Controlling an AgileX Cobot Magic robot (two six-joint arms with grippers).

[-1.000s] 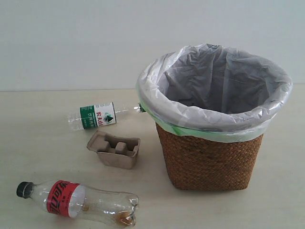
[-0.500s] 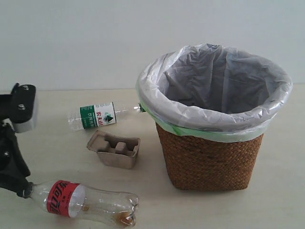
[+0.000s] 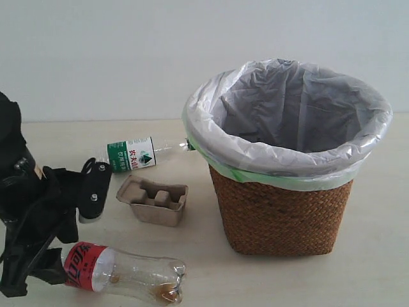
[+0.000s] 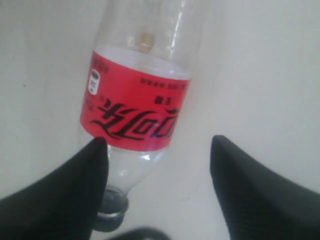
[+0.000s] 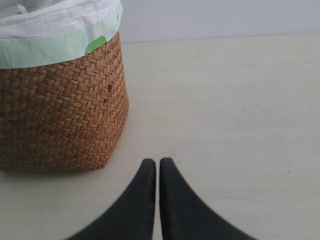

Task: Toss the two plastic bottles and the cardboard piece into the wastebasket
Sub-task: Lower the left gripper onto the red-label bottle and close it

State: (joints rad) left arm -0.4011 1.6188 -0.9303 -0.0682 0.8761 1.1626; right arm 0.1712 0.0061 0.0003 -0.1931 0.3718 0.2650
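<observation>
While the left gripper gapes astride the larger bottle, its finger half hides the cap

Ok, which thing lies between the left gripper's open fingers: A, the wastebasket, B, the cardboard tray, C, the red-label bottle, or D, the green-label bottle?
C: the left wrist view shows the neck end of the red-label bottle lying between the spread fingers of the left gripper, not yet clamped.
</observation>
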